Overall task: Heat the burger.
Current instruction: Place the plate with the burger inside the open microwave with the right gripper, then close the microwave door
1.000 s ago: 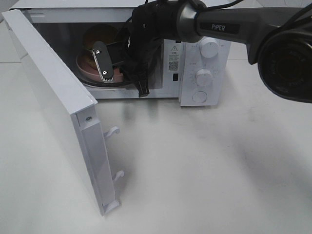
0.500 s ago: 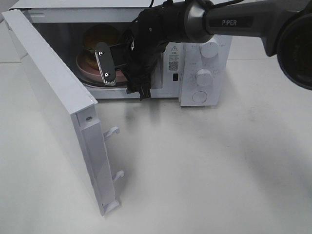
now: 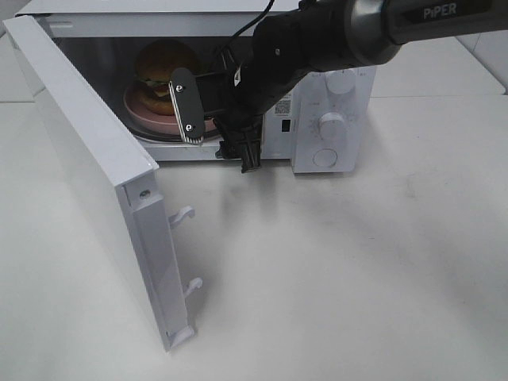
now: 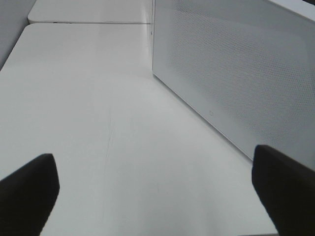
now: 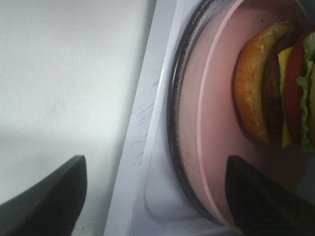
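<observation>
Right gripper (image 3: 216, 128): fingers spread with nothing between them, at the near mouth of the microwave (image 3: 332, 119), just in front of the pink plate (image 3: 141, 111).
Left gripper (image 4: 155, 194): spread wide and empty, low over the table (image 3: 357, 278) on the left, beside a white perforated panel (image 4: 236, 73), probably the door's outer face.
Burger (image 3: 163, 62): inside the cavity, upright on the pink plate, which rests on the glass turntable (image 5: 176, 123).
Door (image 3: 87, 159): swung fully open to the near left; heating is not yet begun.
Risk, plate: a finger catching the rim on the way out would likely drag the plate off centre or tip the burger.
Risk, door: swinging it shut while the right arm is in the opening would strike the arm.
Exterior view only: the open door, the dials, and the arm's place in the opening.
Right wrist view only: the plate rim close to the turntable's near edge, and the empty gap between the fingers.
</observation>
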